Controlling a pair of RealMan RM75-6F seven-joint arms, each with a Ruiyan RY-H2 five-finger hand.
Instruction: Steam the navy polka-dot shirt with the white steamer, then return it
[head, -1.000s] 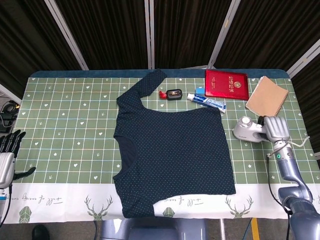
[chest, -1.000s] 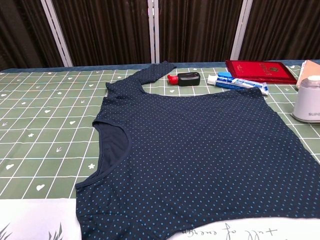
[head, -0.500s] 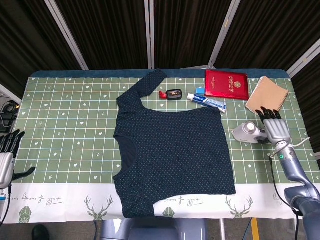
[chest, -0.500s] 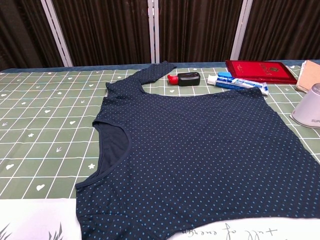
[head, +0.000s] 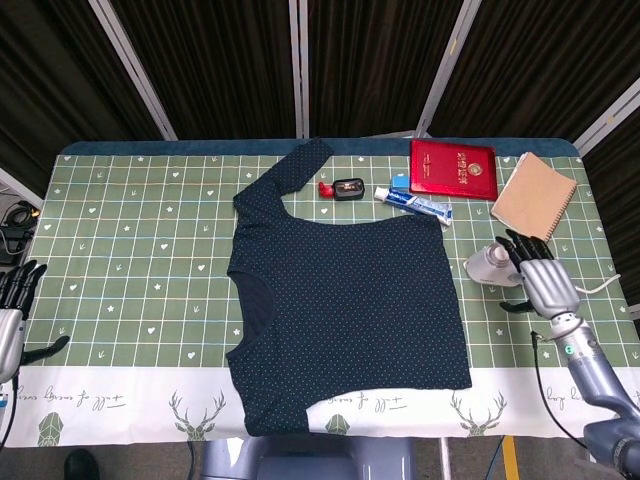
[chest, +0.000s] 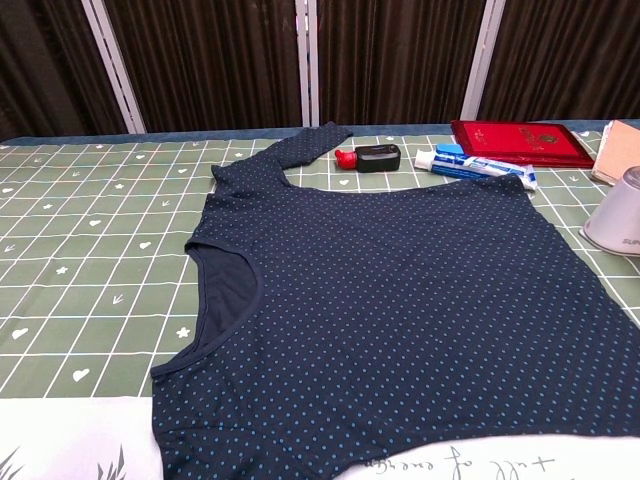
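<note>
Table (head: 130, 250) with the green checked cloth filled most of the frame. Shirt (head: 345, 295) lay flat, centre of frame, neckline toward the left, one sleeve running up toward the top edge.

Clutter sat in the upper right: red book (head: 453, 168), tan notebook (head: 534, 193), toothpaste tube (head: 414, 204), small black item with a red cap (head: 342, 188).

Steamer (head: 488, 263) rested on the table at the right, just beside the shirt's right edge; the chest view caught it at the far right edge of the frame (chest: 616, 211).

Right hand (head: 537, 276) sat immediately right of the steamer, fingers spread and pointing up-left over it. Looked released, nothing grasped; whether the fingertips touched the body I couldn't tell.

Left hand (head: 12, 312) was at the far left edge, off the table, fingers apart, holding nothing, well apart from everything.

Key relation: steamer lay up-left of the right hand's palm, its long axis seemingly running left-right under the fingers. Right hand was by far the nearer one, so any grab would be its job. Judgement: steamer just set down and let go, right hand drawing away.
</note>
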